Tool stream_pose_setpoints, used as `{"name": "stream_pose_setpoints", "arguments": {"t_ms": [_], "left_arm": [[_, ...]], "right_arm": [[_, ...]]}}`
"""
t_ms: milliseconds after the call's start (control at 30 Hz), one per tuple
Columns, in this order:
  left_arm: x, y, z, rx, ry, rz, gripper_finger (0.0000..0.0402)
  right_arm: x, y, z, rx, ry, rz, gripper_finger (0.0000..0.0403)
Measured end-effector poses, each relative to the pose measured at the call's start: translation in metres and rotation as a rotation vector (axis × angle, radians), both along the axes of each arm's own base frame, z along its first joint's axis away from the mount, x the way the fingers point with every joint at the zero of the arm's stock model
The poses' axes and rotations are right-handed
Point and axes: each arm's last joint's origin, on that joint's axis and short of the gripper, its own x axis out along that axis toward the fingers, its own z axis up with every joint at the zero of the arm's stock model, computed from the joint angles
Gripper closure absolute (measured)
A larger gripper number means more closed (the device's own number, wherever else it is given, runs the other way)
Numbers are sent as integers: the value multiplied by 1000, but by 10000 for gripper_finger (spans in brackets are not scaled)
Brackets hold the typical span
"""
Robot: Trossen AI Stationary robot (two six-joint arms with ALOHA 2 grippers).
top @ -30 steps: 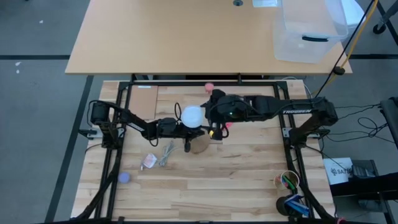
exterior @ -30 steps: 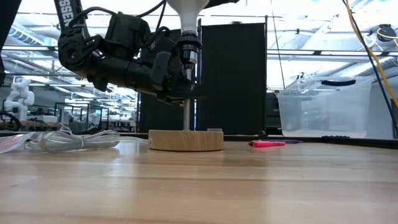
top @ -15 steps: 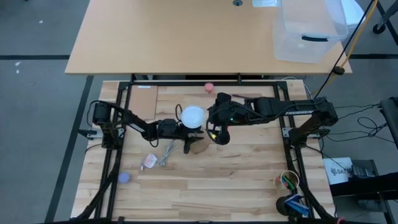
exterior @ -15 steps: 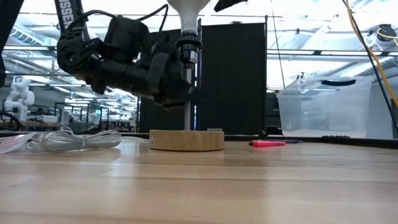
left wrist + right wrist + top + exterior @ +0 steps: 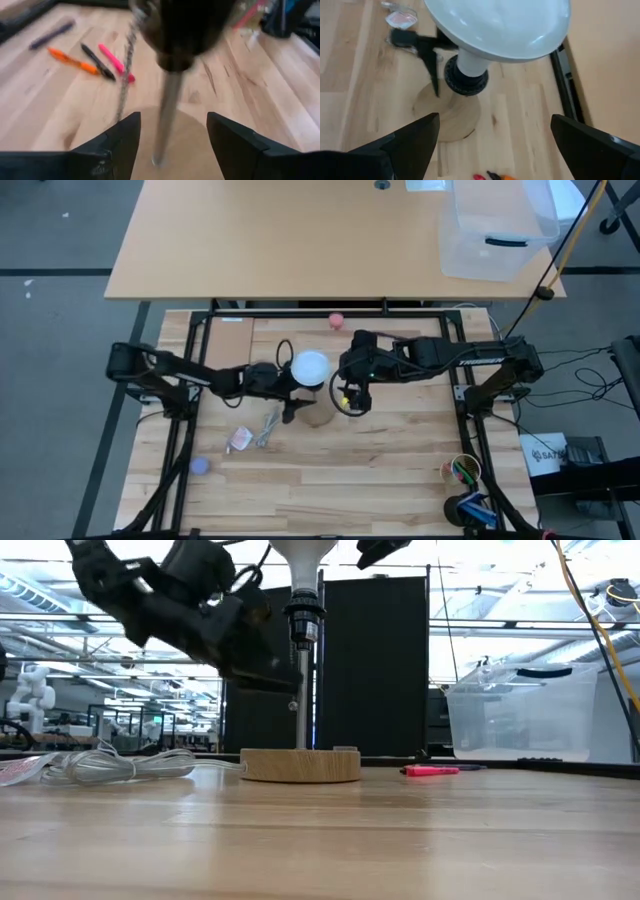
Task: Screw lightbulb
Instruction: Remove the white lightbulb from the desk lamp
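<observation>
A: Grippers? 
B: Left gripper (image 5: 290,408) spread open just beside the socket post (image 5: 301,690), gripping nothing. Right gripper (image 5: 350,402) open too, empty, near the lightbulb (image 5: 310,367). 
A: Bulb? 
B: Seated upright in the socket atop the post, above the wooden disc (image 5: 300,764).

The small white lightbulb with a round frosted globe (image 5: 311,367) sits near the middle of the light wooden desk (image 5: 400,470), just toward nine o'clock of centre. It stands upright, globe uppermost, its narrow neck (image 5: 304,580) tapering down into the black ribbed socket (image 5: 303,618) atop a thin metal post. From the right wrist view the smooth, glossy globe (image 5: 497,22) is whole and unmarked, its white neck seated in the dark socket ring (image 5: 466,80). Nothing grips it.
</observation>
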Motion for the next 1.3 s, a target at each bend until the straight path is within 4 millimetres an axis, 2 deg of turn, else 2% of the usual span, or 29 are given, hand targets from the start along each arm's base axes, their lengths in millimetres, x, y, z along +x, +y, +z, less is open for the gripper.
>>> {"name": "stream_pose_setpoints", "arguments": {"t_ms": [367, 533, 767, 933, 1100, 1300], "left_arm": [[-41, -11, 35, 100, 121, 110, 202], [-57, -18, 59, 114, 27, 87, 212], [-78, -23, 88, 181, -111, 136, 230], [-88, -22, 102, 229, -197, 161, 281], [-88, -22, 115, 288, -312, 139, 344], [-88, -22, 117, 312, -330, 119, 358]], "right_arm": [[-1, 2, -1, 15, 12, -16, 28], [1, 9, -5, 10, -8, 11, 28], [4, 14, -25, -9, 7, 7, 33], [7, 19, -35, 14, -24, 3, 80], [12, 27, -43, -3, -104, -17, 136], [15, 30, -53, -5, -144, -34, 183]]}}
